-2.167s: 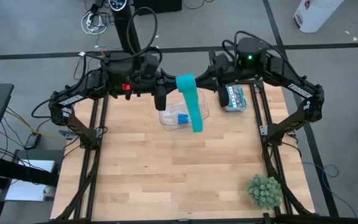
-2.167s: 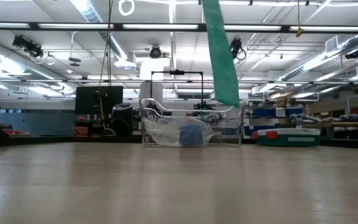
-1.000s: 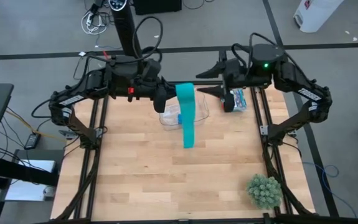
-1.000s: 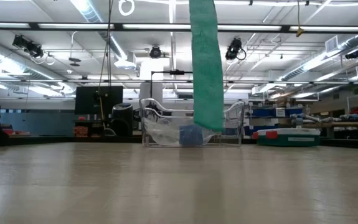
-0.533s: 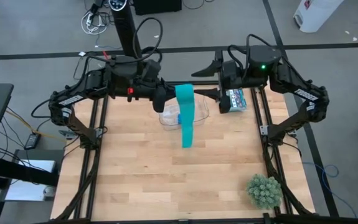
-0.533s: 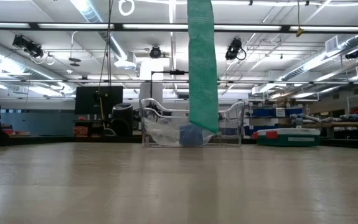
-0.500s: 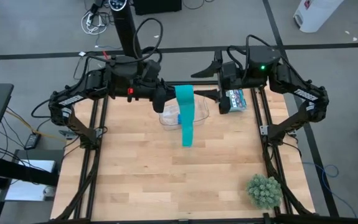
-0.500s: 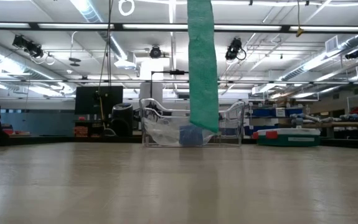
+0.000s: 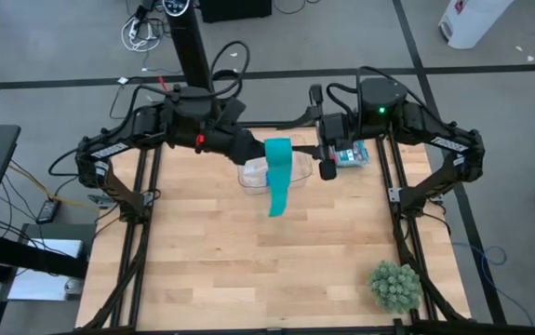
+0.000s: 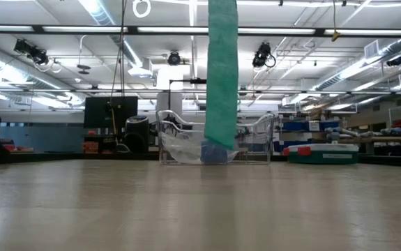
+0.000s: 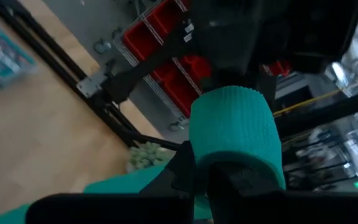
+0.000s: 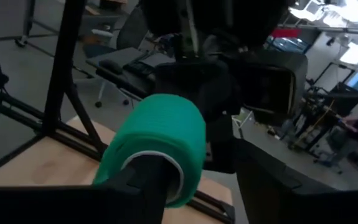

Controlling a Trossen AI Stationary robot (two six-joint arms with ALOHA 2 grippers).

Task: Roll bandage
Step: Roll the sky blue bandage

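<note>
The teal bandage is partly wound into a roll [image 9: 278,149], held high above the far middle of the table. Its loose tail [image 10: 221,84] hangs straight down in front of a clear container. My left gripper [image 9: 256,149] is shut on the roll's left end. My right gripper [image 9: 323,154] stands open at the roll's right end [image 12: 157,146]. One of its fingers [image 12: 147,186] lies in front of that end's face and the other [image 12: 269,180] stands off to the side. Whether it touches the roll I cannot tell. My left gripper pinches the roll's end nearer its own arm [image 11: 228,152] between its two fingers [image 11: 183,177]. The fingers come level from the table's left, along the roll's axis. The roll is lifted clear and lies level, and its tail hangs slack below.
A clear plastic container [image 9: 253,175] stands on the table under the roll, with a blue roll [image 10: 214,155] inside. A teal packet [image 9: 351,154] lies at the far right. A green plant [image 9: 395,286] stands at the near right corner. Bare wood fills the near half.
My right gripper has moved toward the table's left, up to the roll's right end, turning about its own axis. My left gripper has moved a little down and sideways and turned the roll. The hanging tail has drifted a little to the left.
</note>
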